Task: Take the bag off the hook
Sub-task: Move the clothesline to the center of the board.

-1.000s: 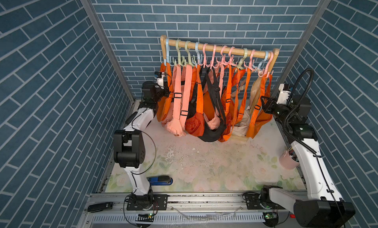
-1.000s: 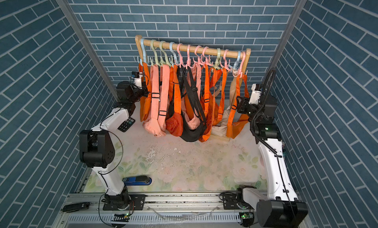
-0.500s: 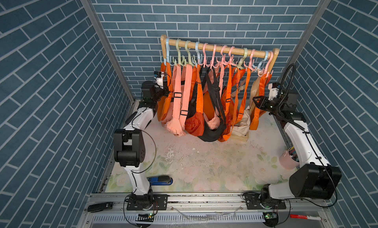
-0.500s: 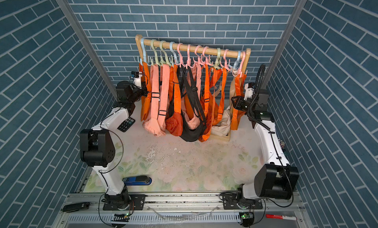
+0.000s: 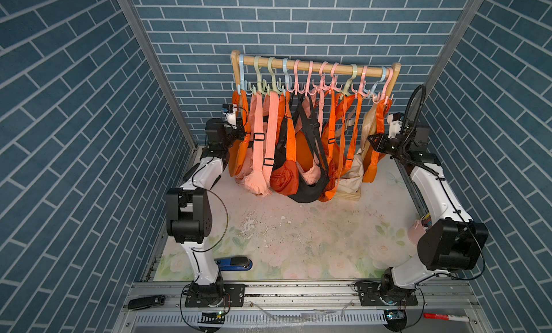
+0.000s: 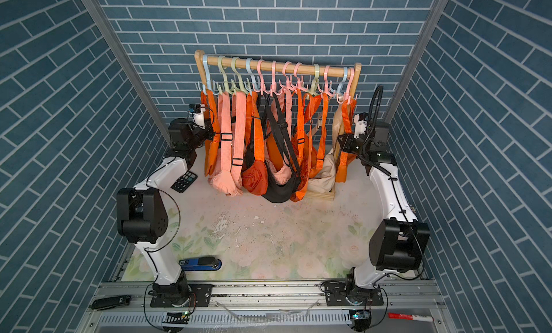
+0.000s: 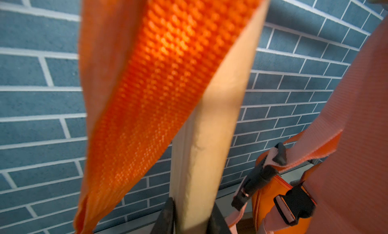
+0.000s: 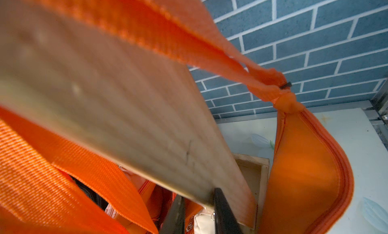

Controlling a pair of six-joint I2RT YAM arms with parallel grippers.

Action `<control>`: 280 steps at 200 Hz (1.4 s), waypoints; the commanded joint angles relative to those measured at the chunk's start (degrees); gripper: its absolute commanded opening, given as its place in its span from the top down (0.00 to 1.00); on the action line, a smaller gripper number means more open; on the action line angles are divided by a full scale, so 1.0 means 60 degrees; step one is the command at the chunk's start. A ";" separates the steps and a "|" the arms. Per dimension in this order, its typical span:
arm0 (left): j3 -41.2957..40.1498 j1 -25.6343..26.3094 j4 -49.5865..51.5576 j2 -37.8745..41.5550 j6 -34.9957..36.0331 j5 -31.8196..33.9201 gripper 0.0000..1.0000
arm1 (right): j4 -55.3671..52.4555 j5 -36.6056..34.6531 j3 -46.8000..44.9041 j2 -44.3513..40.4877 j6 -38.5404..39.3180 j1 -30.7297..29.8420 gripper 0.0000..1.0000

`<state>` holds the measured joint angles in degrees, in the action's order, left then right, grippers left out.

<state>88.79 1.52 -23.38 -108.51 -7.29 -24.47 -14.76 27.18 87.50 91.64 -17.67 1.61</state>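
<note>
Nothing unhooked yet: left tool (image 7: 192,220) clamped the left upright (image 7: 210,138), right tool (image 8: 199,214) the right upright (image 8: 105,96); regrasping an adjacent orange strap (image 7: 157,86) looked next.

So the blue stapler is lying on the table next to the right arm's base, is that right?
Not quite: the blue stapler lies on the table next to the left arm's base, not the right's. Both top views show it.

Orange strap (image 7: 159,86) and rack post (image 7: 210,138) blur close-up; the left pincer (image 7: 192,220) and right pincer (image 8: 199,214) are mostly cropped by frame edges.
</note>
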 commanded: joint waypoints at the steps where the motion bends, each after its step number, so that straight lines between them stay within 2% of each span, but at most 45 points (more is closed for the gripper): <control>1: 0.0259 -0.0458 -0.0624 -0.0138 -0.0142 0.0887 0.74 | 0.0710 0.0172 0.0628 0.0595 -0.0716 -0.0034 0.88; 86: 0.0257 -0.0517 -0.0167 0.0093 0.0169 0.0956 0.68 | 0.0024 0.0626 0.2601 0.2256 -0.0660 -0.0037 0.87; 111: -0.0084 -0.0531 -0.0361 0.0331 -0.0104 0.0914 0.56 | -0.0067 0.0730 0.2514 0.2126 -0.0585 -0.0037 0.86; 143: -0.0762 -0.0531 -0.0705 0.0783 -0.0560 0.0801 0.32 | 0.0193 0.0769 0.1797 0.1534 -0.0635 -0.0038 0.78; 164: -0.1264 -0.0531 -0.0763 0.1145 -0.0695 0.0826 0.23 | 0.0266 0.0854 0.1437 0.1169 -0.0723 -0.0048 0.76; 246: -0.3325 -0.0517 -0.0602 0.3159 -0.0799 0.1072 0.02 | -0.0052 0.0708 0.0258 -0.0652 -0.0581 -0.0294 0.38; 280: -0.3979 -0.0517 -0.0272 0.3951 -0.0881 0.1185 0.01 | -0.0409 0.0497 -0.0120 -0.1341 -0.0453 -0.0451 0.35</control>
<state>67.31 -1.50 -26.46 -88.12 -12.25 -17.76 -15.35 31.31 88.62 86.67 -21.98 -0.36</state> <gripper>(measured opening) 0.993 0.649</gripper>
